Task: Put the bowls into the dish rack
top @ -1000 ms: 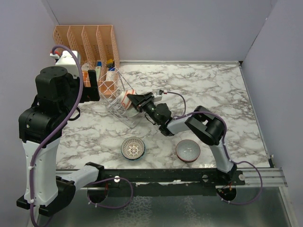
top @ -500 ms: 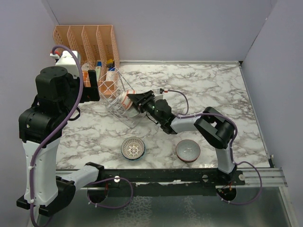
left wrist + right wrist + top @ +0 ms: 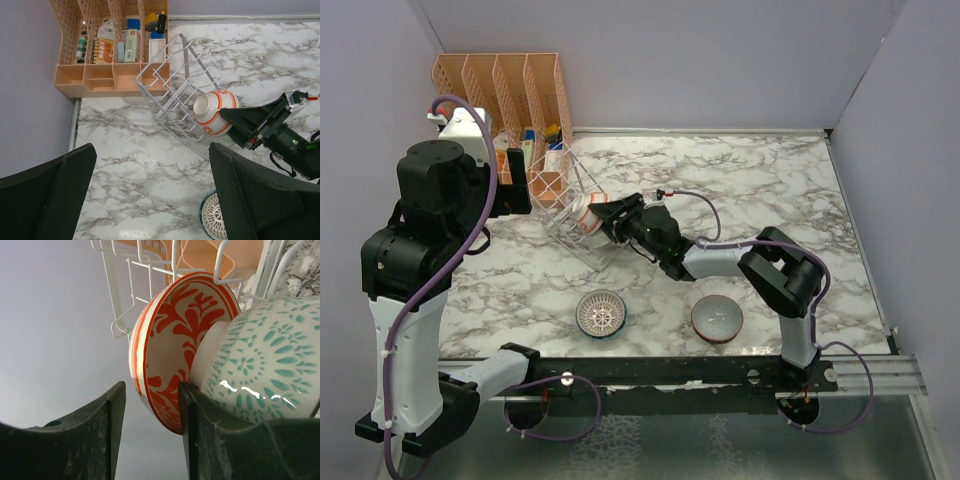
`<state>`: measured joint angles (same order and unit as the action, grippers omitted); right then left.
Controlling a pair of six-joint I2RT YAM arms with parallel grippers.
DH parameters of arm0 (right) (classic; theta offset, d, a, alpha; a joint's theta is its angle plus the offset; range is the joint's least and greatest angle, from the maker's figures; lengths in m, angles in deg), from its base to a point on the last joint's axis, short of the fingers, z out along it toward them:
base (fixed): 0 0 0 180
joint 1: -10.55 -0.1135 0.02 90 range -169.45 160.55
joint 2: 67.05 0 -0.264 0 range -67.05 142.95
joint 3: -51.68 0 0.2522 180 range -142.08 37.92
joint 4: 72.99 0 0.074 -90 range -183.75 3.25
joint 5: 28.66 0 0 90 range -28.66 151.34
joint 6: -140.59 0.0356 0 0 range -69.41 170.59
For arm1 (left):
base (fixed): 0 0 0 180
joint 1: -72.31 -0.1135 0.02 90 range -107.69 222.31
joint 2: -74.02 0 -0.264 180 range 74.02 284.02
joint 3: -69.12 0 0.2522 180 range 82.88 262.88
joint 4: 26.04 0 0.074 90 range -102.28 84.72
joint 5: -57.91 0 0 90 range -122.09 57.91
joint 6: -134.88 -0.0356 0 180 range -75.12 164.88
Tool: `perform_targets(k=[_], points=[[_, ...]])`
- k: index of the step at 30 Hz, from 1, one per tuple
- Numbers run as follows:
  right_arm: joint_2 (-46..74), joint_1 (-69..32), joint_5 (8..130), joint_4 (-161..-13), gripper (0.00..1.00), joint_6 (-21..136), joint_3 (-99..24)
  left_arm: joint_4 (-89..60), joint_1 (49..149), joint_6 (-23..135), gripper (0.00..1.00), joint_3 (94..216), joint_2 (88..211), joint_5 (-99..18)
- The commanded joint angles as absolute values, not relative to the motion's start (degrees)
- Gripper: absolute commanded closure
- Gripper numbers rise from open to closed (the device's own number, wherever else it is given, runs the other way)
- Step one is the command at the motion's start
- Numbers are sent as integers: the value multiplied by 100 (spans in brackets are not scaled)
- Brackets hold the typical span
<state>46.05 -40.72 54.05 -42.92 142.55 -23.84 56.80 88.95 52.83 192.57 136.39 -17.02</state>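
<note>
"Where did you have the right gripper [image 3: 150, 387]?"

"I had its jaws apart, straddling the rim of the red-patterned bowl [image 3: 170, 335], with a gap showing on one side. That bowl stood on edge in the dish rack [image 3: 560, 215], the green leaf-patterned bowl [image 3: 265, 360] against it, just beyond one finger."

"And the left gripper [image 3: 151, 150]?"

"Spread wide on nothing, the rack ahead of it, the lattice bowl [image 3: 212, 220] beside one finger"

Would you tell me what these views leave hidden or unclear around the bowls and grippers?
- Right wrist view: the green leaf-patterned bowl is cut off by the right edge.
- Right wrist view: whether the right gripper pinches the red-patterned bowl; its fingers cover the contact.
- Left wrist view: the lattice bowl is cut by the bottom edge and the left gripper.
</note>
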Motion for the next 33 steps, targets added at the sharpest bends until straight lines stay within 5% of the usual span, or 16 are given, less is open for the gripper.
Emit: perform_targets(k=[1,8,25,33], points=[[4377,-4087,5690,-4805,53,14398,-2675,5619,8930,5197,1,19239,13616,-1548],[4359,-4095,5777,-5212,54,14534,-2783,5615,8935,5200,1,19191,13612,-1548],[4773,-4135,5804,-4649,80,14347,-3164,5568,8928,5183,1,19082,13592,-1530],[4789,-4131,5884,-4804,73,14399,-3220,5584,8934,5183,1,19015,13537,-1504]])
